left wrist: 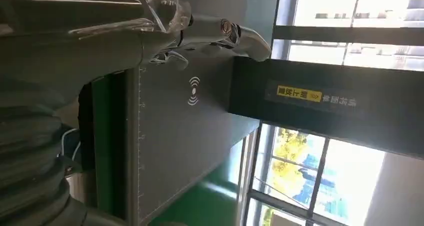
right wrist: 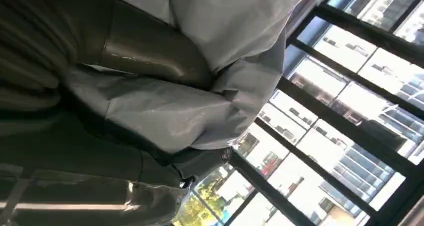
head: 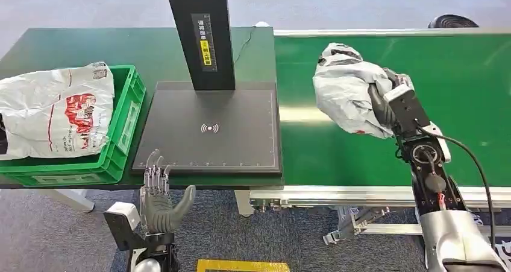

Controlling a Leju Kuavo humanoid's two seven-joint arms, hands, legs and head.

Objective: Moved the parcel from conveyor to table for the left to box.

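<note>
Clearly the right hand [head: 385,106] grips the grey parcel [head: 346,91] from its near side, fingers wrapped into the loose plastic; the right wrist view shows the thick thumb [right wrist: 150,50] pressed into the crumpled film [right wrist: 165,113]. Gripped this way, the soft bag bunches into a handle, which I judge is why the hand takes it from the side rather than from above. The parcel sits over the green conveyor [head: 458,91], near the belt's left end; whether it touches the belt or is just lifted I cannot tell. The left hand [head: 159,202] waits below the table's near edge, fingers apart, holding nothing, likely kept low so the way to the table stays free. Its wrist view looks along the black scanner pad [left wrist: 180,136] toward the dark post [left wrist: 325,105].

Counted: one grey parcel in the right hand, one white parcel with red print [head: 57,112] already lying in the one green crate [head: 123,133], one black scanner pad with its single post [head: 202,34], one conveyor, one green table [head: 78,46]. The pad lies between crate and belt, a sensible drop spot for the left hand to reach
</note>
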